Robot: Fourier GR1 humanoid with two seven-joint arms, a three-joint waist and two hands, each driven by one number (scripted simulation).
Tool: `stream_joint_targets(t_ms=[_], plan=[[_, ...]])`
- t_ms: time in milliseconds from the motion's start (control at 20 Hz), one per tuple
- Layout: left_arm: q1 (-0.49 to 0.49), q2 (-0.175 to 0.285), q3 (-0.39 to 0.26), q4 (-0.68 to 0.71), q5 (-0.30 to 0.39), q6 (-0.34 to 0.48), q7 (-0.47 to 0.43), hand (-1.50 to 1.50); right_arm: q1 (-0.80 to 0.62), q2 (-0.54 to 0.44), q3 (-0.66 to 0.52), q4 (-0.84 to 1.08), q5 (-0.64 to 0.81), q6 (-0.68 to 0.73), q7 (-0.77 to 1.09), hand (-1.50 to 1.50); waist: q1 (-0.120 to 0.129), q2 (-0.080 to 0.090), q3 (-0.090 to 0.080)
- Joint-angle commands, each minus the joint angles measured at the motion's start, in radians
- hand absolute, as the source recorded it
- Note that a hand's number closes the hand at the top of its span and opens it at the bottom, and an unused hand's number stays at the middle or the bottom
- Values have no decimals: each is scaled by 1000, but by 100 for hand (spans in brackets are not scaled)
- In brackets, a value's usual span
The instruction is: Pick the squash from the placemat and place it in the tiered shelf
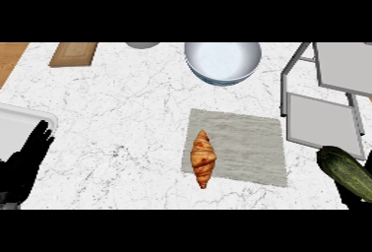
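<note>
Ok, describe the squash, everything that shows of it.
The squash is long, smooth, dark green with faint paler streaks. It slants at the view's right edge, rounded end toward upper left, its other end cut off. It is off the placemat, just right of it, on the near side of the tiered shelf. The right hand shows dark beside and under it, apparently curled round it.

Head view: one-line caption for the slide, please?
Right hand holds the squash near the tiered shelf; croissant lies on the placemat.
</note>
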Motion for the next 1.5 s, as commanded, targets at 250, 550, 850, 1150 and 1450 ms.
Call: stream_joint_targets(t_ms=[250,550,850,1150,1450], plan=[[14,-28,-12,-32,-22,-5,-2,0,51,-44,-554,-179,-430,126,117,150,16,1,0],[-21,-9,13,-47,-12,-23,60,0,-139,-178,-771,-61,-590,204,247,150,32,3,-1],[-51,-43,-5,-50,-49,-16,67,0,-232,-355,-789,114,-534,290,258,150,52,10,-1],[-76,-32,21,15,-62,-71,29,0,-319,-450,-673,258,-473,272,217,150,66,14,-1],[-15,-74,12,-36,-94,-50,27,0,-313,-407,-624,367,-332,292,86,150,59,12,0]])
